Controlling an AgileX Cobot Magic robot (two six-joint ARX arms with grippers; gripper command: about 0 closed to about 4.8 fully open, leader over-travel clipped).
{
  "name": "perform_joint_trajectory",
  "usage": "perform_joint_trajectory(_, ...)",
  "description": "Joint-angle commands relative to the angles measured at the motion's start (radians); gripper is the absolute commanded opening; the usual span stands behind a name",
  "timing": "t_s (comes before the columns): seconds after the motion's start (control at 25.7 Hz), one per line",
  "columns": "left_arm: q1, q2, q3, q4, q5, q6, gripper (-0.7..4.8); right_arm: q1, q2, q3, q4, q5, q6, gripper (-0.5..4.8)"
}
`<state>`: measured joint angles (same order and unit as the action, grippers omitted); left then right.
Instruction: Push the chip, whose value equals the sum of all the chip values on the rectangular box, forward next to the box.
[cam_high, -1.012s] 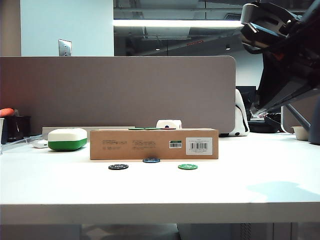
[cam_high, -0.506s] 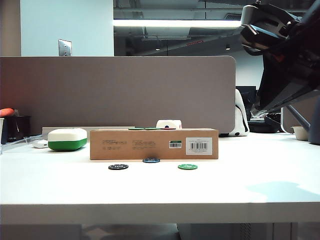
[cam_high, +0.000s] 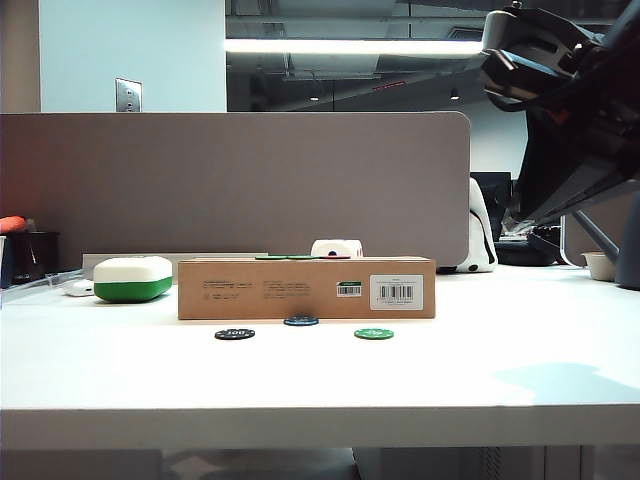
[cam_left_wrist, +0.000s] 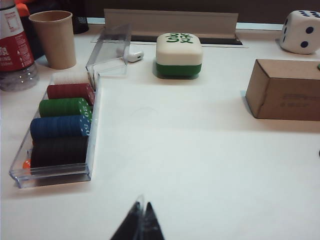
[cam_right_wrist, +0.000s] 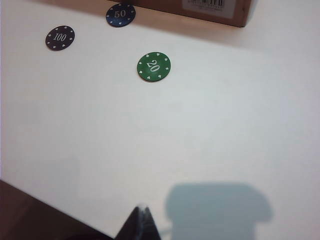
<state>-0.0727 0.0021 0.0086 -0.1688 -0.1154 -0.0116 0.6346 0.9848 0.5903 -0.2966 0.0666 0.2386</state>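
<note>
The blue chip (cam_high: 301, 321), marked 50 (cam_right_wrist: 120, 15), lies flat on the white table just in front of the rectangular box (cam_high: 306, 288), close to its front face. Thin chips (cam_high: 300, 257) rest on top of the box; their numbers are unreadable. My right gripper (cam_right_wrist: 142, 209) is shut and empty, held high over the table's near edge, well back from the chip. Its arm (cam_high: 560, 90) is raised at the upper right of the exterior view. My left gripper (cam_left_wrist: 142, 207) is also shut and empty, above bare table to the left of the box's end (cam_left_wrist: 287, 90).
A black 100 chip (cam_right_wrist: 60, 38) and a green 20 chip (cam_right_wrist: 154, 67) lie either side of the blue one. A white-and-green case (cam_left_wrist: 179, 55), a clear tray of stacked chips (cam_left_wrist: 94, 125), a paper cup (cam_left_wrist: 52, 39) and a bottle (cam_left_wrist: 15, 45) stand to the left, a die behind the box.
</note>
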Motion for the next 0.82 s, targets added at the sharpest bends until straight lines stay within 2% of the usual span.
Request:
perform_joint_trajectory(0.04, -0.001, 0.000, -0.001, 0.007, 0.007, 0.002, -0.05, 0.000, -0.003, 0.003, 0.009, 0.003, 0.000, -0.05)
perform_joint_trajectory(0.19, 0.007, 0.000, -0.002, 0.006, 0.008, 0.003, -0.05, 0.000, -0.003, 0.003, 0.009, 0.003, 0.000, -0.05)
perform_joint_trajectory(0.39, 0.081, 0.000, -0.001, 0.008, 0.104, -0.003, -0.05, 0.000, -0.003, 0.003, 0.010, 0.003, 0.000, -0.05)
perform_joint_trajectory(0.55, 0.080, 0.000, -0.001, 0.008, 0.110, -0.002, -0.05, 0.000, -0.003, 0.003, 0.009, 0.003, 0.000, -0.05)
perform_joint_trajectory(0.66, 0.080, 0.000, -0.001, 0.032, 0.165, 0.032, -0.05, 0.000, -0.003, 0.003, 0.009, 0.003, 0.000, -0.05)
perform_joint_trajectory(0.82, 0.080, 0.000, -0.001, 0.056, 0.160, 0.035, -0.05, 0.000, -0.003, 0.003, 0.009, 0.003, 0.000, -0.05)
